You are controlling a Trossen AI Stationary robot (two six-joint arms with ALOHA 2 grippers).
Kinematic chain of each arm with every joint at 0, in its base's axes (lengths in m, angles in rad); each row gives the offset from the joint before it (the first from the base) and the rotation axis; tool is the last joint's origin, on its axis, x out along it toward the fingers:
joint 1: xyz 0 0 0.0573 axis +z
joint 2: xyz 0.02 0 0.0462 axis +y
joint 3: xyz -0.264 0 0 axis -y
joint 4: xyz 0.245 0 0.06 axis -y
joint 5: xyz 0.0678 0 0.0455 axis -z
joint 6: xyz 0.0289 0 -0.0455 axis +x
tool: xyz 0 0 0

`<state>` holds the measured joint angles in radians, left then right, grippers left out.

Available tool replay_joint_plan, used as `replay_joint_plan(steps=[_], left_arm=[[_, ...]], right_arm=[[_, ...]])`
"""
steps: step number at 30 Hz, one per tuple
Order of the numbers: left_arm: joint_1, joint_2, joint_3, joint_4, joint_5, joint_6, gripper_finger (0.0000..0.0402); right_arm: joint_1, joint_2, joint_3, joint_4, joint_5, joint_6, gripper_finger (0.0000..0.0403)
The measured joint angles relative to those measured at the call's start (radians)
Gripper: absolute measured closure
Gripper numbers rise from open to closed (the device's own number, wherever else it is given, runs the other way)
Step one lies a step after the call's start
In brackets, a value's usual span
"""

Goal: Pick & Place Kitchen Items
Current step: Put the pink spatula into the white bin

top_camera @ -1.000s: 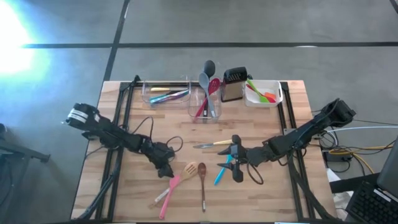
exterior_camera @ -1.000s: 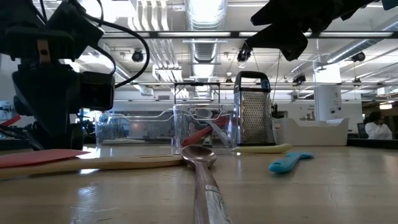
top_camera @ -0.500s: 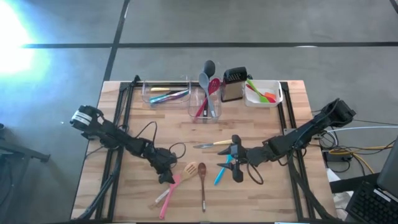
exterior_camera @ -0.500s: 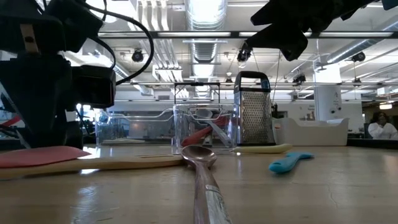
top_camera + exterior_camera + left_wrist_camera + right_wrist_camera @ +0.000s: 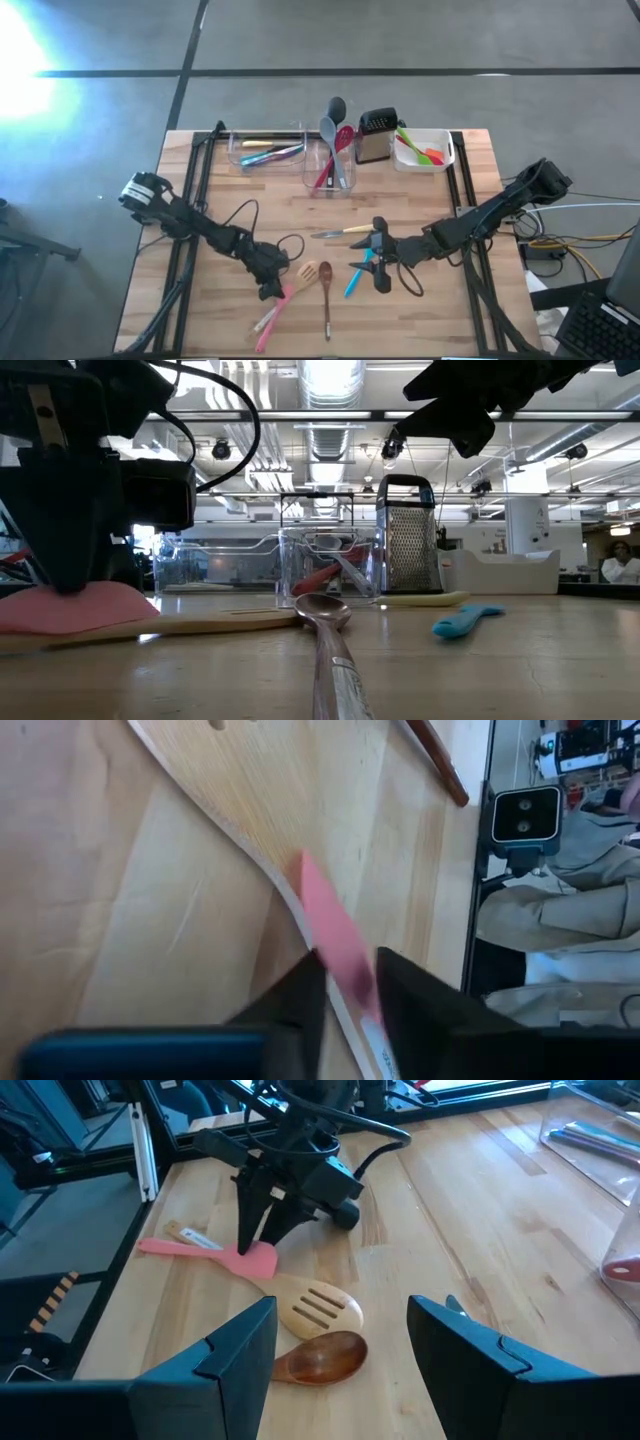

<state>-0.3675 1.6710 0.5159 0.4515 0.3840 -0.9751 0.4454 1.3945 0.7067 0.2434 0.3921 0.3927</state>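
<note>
A pink spatula (image 5: 276,308) lies near the table's front, left of centre, its head (image 5: 258,1263) against a wooden slotted spatula (image 5: 306,271). My left gripper (image 5: 271,290) stands over that head and is shut on it. A dark wooden spoon (image 5: 325,292), a blue spoon (image 5: 353,281) and a yellow-handled knife (image 5: 340,232) lie on the table nearby. My right gripper (image 5: 379,258) hangs open above the blue spoon and touches nothing. My left gripper pinches the pink spatula's flat head (image 5: 336,946) between its two fingers (image 5: 247,1230). They slant down onto it from the table's left. The head is tipped up on one side (image 5: 128,600). Its handle (image 5: 170,1247) lies on the table.
At the far edge stand a clear tray (image 5: 265,150) with utensils, a clear tub (image 5: 330,165) holding upright spoons, a steel grater (image 5: 374,136) and a white tub (image 5: 425,150). Cables loop beside both arms. Bare wood lies between the far tubs and the loose utensils.
My left gripper has gone toward the table's near edge and a little right, onto the pink spatula's head. The head, flat before, now stands tipped up on one side; the handle has stayed on the table.
</note>
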Motion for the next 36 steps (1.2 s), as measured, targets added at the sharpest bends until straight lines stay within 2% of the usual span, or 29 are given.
replay_joint_plan(steps=[3,4,10,23,32,36], left_arm=[[0.006,-0.008,0.000,0.002,0.000,-0.006,0.0376],[0.008,-0.011,0.000,0.003,0.000,-0.012,0.0384],[0.022,-0.054,-0.002,-0.009,0.006,-0.011,0.0390],[0.035,-0.230,-0.008,-0.043,0.015,-0.013,0.0390],[0.038,-0.322,-0.013,-0.045,-0.088,0.065,0.0390],[0.042,-0.339,-0.013,-0.048,-0.144,0.131,0.0390]], right_arm=[[0.000,0.000,0.000,0.000,0.000,0.000,0.0184],[0.000,0.000,0.000,0.000,0.000,0.000,0.0184],[0.000,0.000,0.000,0.000,0.000,0.000,0.0184],[0.000,0.000,0.000,0.000,0.000,0.002,0.0184],[0.000,0.000,0.000,0.009,0.000,0.034,0.0184],[0.002,0.046,-0.007,0.120,0.001,-0.005,0.0184]])
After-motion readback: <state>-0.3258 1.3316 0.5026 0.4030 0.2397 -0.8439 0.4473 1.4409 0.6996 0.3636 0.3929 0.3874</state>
